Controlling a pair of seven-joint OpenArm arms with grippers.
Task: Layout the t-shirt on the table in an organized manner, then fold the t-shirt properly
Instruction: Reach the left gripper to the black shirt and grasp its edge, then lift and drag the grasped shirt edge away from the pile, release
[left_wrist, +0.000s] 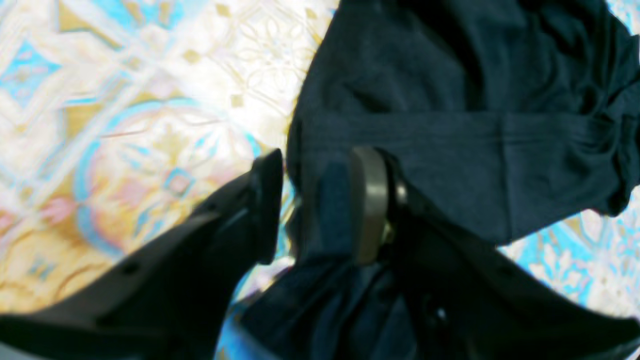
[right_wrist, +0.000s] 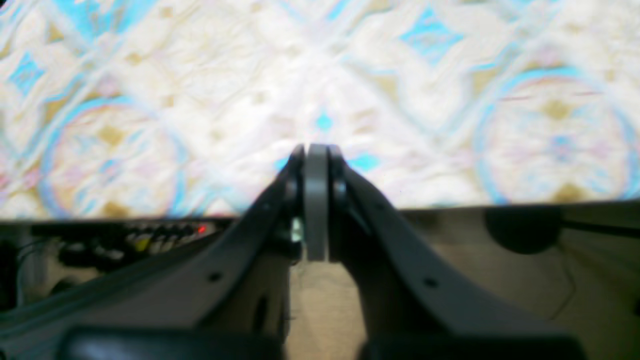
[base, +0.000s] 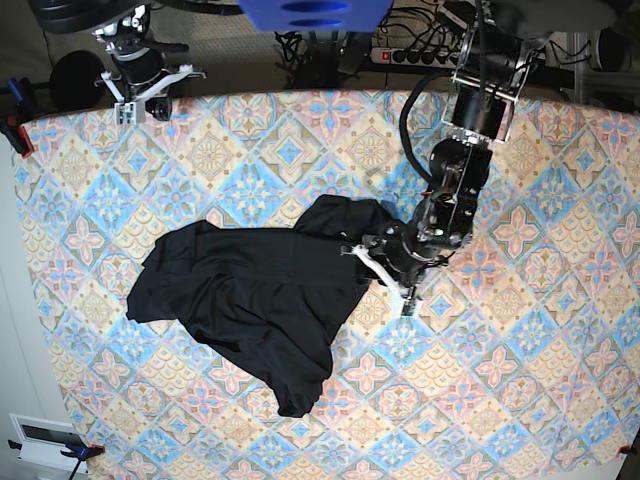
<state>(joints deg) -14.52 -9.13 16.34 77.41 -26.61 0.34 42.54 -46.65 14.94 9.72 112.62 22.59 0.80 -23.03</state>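
The left gripper (left_wrist: 317, 205) is seen with its fingers spread apart. The black t-shirt (left_wrist: 450, 150) lies on the desk below them, with nothing between them. The picture is blurry.

In the base view, this gripper (base: 385, 270) is low at the shirt's right edge. The t-shirt (base: 250, 300) is spread in a crumpled heap near the middle of the desk (base: 520, 380). Sleeves and collar are hard to make out.

The right gripper (right_wrist: 316, 200) is pressed shut on nothing. It is kept at the far edge of the desk (right_wrist: 200, 100), well apart from the shirt.
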